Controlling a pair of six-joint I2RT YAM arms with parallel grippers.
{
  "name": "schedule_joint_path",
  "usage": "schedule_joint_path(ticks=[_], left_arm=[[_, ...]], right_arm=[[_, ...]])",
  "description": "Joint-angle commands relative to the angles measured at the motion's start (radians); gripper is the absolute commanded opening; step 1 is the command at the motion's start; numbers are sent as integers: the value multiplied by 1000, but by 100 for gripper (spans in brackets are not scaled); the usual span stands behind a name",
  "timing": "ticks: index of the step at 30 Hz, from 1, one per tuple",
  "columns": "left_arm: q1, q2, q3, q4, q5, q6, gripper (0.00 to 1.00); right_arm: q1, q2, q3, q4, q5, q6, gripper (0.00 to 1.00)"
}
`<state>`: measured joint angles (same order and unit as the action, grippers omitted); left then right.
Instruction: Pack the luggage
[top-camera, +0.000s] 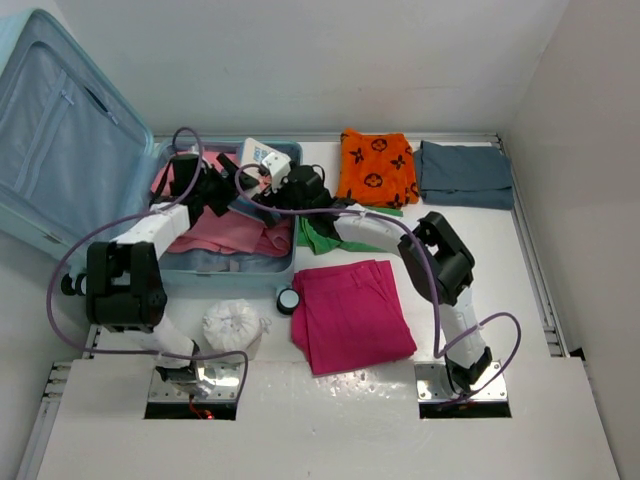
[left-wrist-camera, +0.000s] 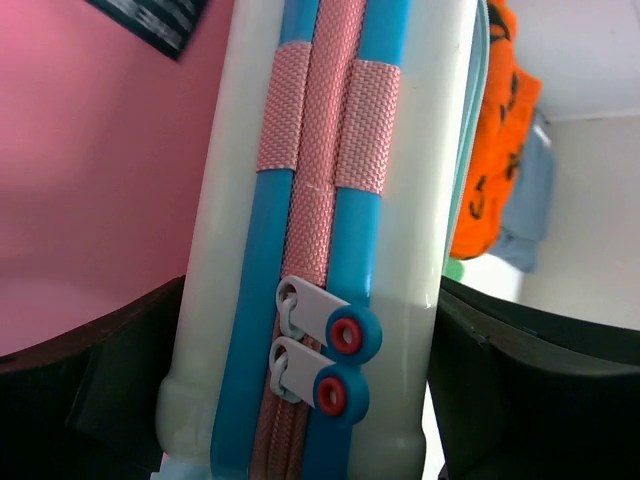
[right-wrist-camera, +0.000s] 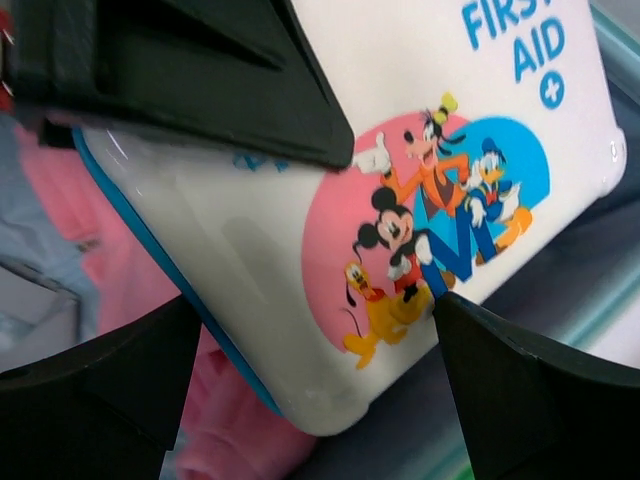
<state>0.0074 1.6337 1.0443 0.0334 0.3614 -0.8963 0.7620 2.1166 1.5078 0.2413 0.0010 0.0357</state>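
The luggage (top-camera: 60, 150), a pale blue suitcase, lies open at the left with its lid up. Pink clothes (top-camera: 225, 232) lie in its base. A white first aid case (top-camera: 262, 155) with blue trim and cartoon figures is at the base's far right corner. My left gripper (top-camera: 232, 190) is open around it across its thickness; the left wrist view shows the zipper edge (left-wrist-camera: 315, 150) between the jaws (left-wrist-camera: 310, 300). My right gripper (top-camera: 278, 180) is open, its fingers either side of the case's lower corner (right-wrist-camera: 300, 230), (right-wrist-camera: 315, 310). A left finger (right-wrist-camera: 200, 70) crosses the case's face.
Magenta trousers (top-camera: 350, 310) lie in the middle. An orange patterned cloth (top-camera: 375, 168) and a grey-blue garment (top-camera: 465, 175) lie at the back right. A green cloth (top-camera: 318, 238) lies beside the suitcase. A white crumpled bag (top-camera: 232, 323) and a small round black object (top-camera: 288, 299) sit in front of it.
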Motion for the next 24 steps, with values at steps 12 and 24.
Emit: schedule_joint_path(ticks=[12,24], left_arm=[[229,-137,59,-161,168,145,50],[106,-97,-93,589,370,-358,6]], right_arm=[[-64,-26,-38,-14,56,33,95],[-171,-249,-129,-80,-217,302,97]])
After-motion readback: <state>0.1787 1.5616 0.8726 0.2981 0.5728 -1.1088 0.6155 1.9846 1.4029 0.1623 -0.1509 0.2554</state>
